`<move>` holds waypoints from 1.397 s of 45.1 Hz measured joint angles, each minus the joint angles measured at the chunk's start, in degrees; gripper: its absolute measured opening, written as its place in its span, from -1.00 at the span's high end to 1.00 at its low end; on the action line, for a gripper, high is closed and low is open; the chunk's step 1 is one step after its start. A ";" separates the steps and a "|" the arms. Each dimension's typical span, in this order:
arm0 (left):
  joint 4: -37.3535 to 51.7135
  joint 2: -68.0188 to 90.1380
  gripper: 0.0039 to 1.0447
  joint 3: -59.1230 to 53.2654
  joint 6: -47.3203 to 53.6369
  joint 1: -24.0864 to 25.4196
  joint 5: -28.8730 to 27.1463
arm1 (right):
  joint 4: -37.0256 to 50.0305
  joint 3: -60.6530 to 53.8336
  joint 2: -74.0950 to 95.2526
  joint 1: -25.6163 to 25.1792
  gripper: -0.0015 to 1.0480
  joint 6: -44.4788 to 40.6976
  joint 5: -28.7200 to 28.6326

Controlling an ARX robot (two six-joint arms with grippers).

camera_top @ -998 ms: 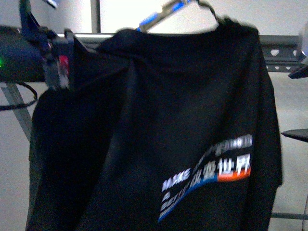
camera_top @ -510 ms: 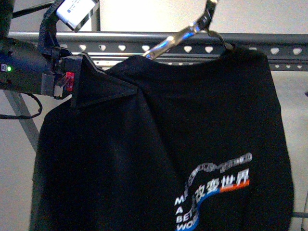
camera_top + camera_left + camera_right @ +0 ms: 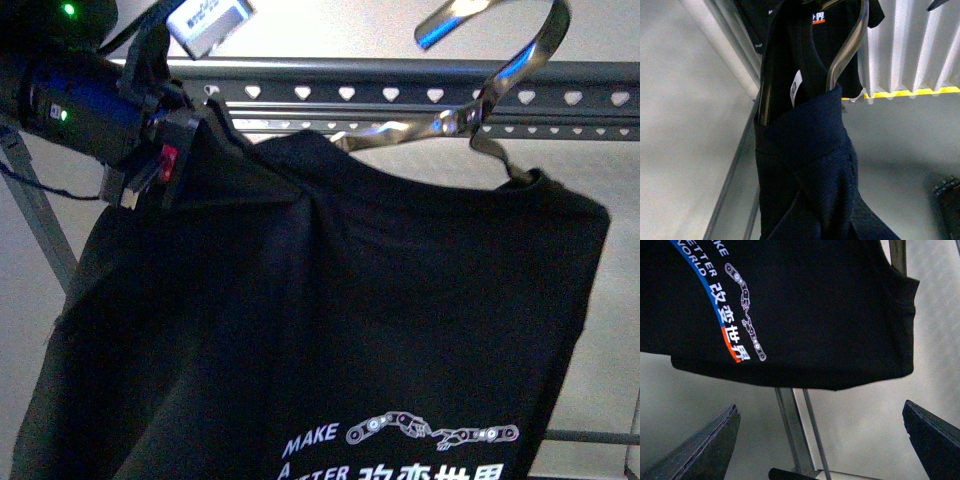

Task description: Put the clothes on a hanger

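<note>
Black T-shirt (image 3: 350, 320) with white, blue and orange print; grey rack (image 3: 330, 72) punched with hearts.

Black T-shirt (image 3: 805, 165) bunched close to lens, chrome coat hanger (image 3: 847, 50) inside it (white label (image 3: 795, 90) showing), grey rack rail (image 3: 735, 167) alongside.

The black T-shirt (image 3: 330, 330) now sits lower in the front view, its print at the bottom edge. The silver hook (image 3: 445, 20) has risen above the rack rail (image 3: 300, 72).

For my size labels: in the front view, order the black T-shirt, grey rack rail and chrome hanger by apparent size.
1. black T-shirt
2. grey rack rail
3. chrome hanger; the shirt hides part of it, so this rank is unsure.
</note>
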 joint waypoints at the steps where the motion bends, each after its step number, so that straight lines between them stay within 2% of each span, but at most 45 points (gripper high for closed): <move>1: -0.13 0.00 0.93 0.24 0.57 -0.11 0.39 | 0.35 0.33 0.20 0.44 -0.85 0.13 0.31; 19: -12.24 1.53 0.93 4.74 14.91 -1.42 1.55 | 9.53 8.17 9.97 9.38 -0.85 5.64 8.20; 30: -13.84 2.03 0.93 4.70 19.63 -1.20 1.20 | 10.01 13.44 16.02 10.16 -0.85 7.08 11.28; 39: -11.34 1.90 0.93 3.23 22.16 -0.74 2.99 | 11.30 14.82 21.40 10.01 -0.84 9.01 13.11; 46: -11.10 1.79 0.93 3.04 22.18 -0.31 3.87 | 16.46 14.36 23.67 10.69 -0.25 13.29 12.61; 50: -4.39 1.44 0.93 1.88 21.11 -0.09 6.23 | 16.74 13.62 23.71 10.84 0.08 13.75 11.80; 57: 9.42 0.61 0.32 -0.66 12.33 0.42 9.53 | 16.66 10.45 23.06 10.40 0.65 13.62 10.14; 63: 15.15 -0.44 -0.02 -1.44 5.46 0.57 9.57 | 16.44 7.69 22.51 9.81 0.80 12.41 9.31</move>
